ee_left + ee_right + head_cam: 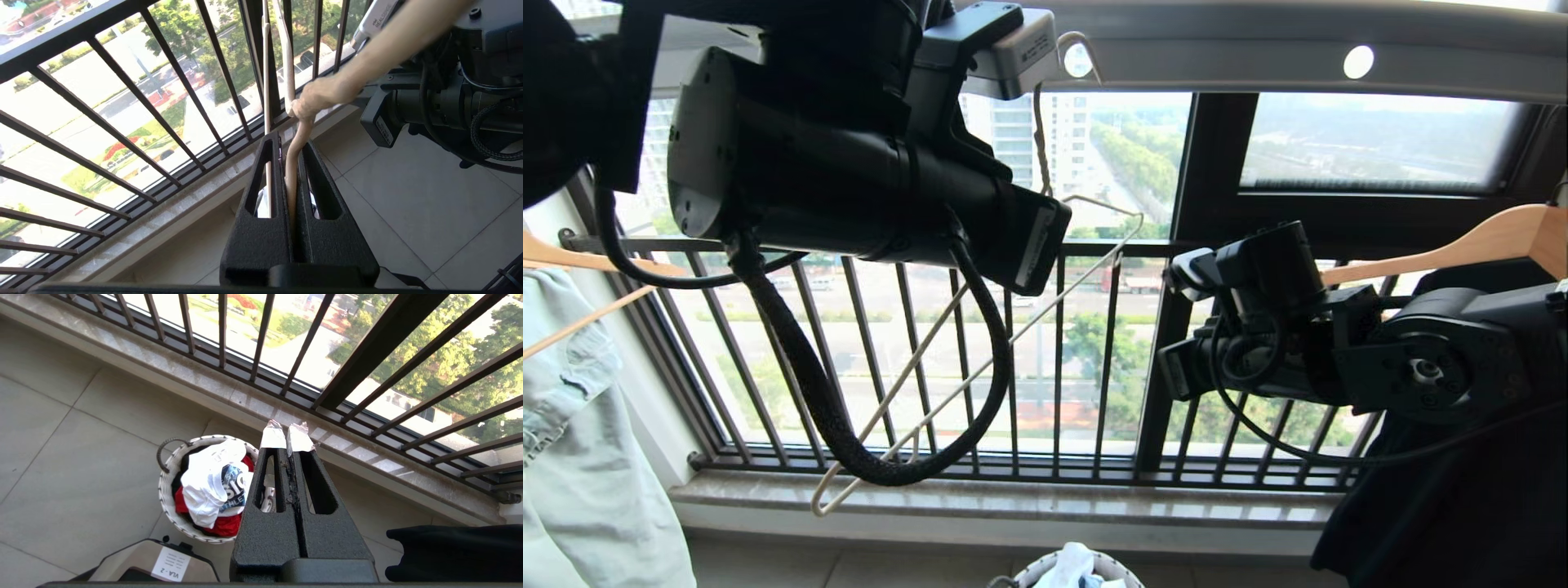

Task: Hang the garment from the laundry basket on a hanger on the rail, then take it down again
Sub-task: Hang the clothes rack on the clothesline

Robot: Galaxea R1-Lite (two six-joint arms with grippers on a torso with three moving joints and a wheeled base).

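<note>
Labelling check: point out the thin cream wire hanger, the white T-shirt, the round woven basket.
Thin cream wire hanger (1013, 331), head view, lower wire.
White T-shirt with blue print (204, 484), right wrist view, white fabric.
Round white woven basket (165, 496), right wrist view, rim.

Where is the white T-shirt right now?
The white T-shirt lies crumpled on top of a red cloth in the round white woven basket on the tiled floor below the window railing; the head view shows it at bottom centre.

You have a grey tiled floor (73, 457) carrying the laundry basket (167, 498), which stands near the stone sill (229, 392) under the window railing.
</note>
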